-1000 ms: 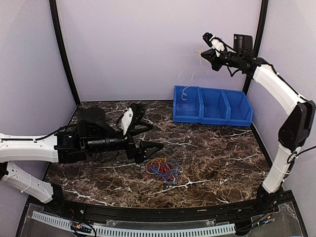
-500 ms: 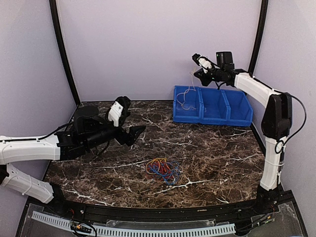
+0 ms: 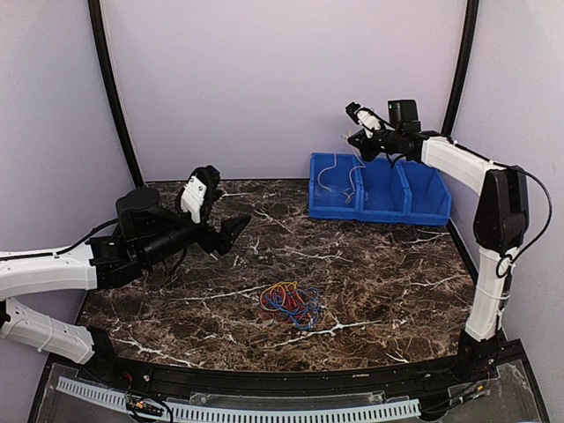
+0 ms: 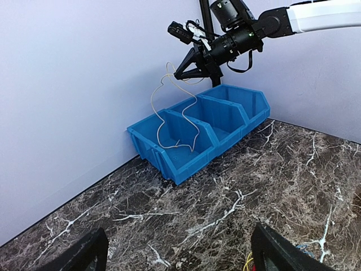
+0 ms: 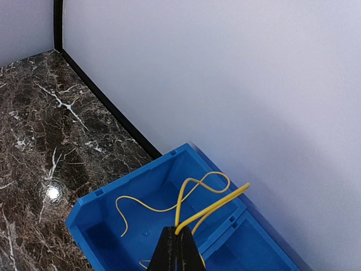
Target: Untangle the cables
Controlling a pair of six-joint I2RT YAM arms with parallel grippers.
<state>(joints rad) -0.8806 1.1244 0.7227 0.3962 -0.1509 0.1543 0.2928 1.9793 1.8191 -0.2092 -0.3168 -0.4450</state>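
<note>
The cables point(image 3: 291, 302) lie as a small red, blue and yellow tangle on the marble table, front centre. My right gripper point(image 3: 352, 139) hangs above the blue bin's point(image 3: 333, 211) left compartment. It is shut on a yellow cable point(image 5: 194, 195), which dangles in loops into that compartment. The left wrist view shows the same cable point(image 4: 161, 121) as a pale strand under the right gripper point(image 4: 181, 74). My left gripper point(image 3: 231, 231) is open and holds nothing. It hovers up and to the left of the tangle, with both fingers point(image 4: 84, 257) at the bottom corners of its own view.
The blue bin point(image 4: 169, 164) has three compartments and stands against the back wall at the right. Black frame posts point(image 3: 113, 97) rise at both back corners. A slotted cable duct point(image 3: 264, 410) runs along the near edge.
My right gripper has come down and left over the bin, lowering the yellow cable into the left compartment. My left arm has pulled back left, away from the tangle.
</note>
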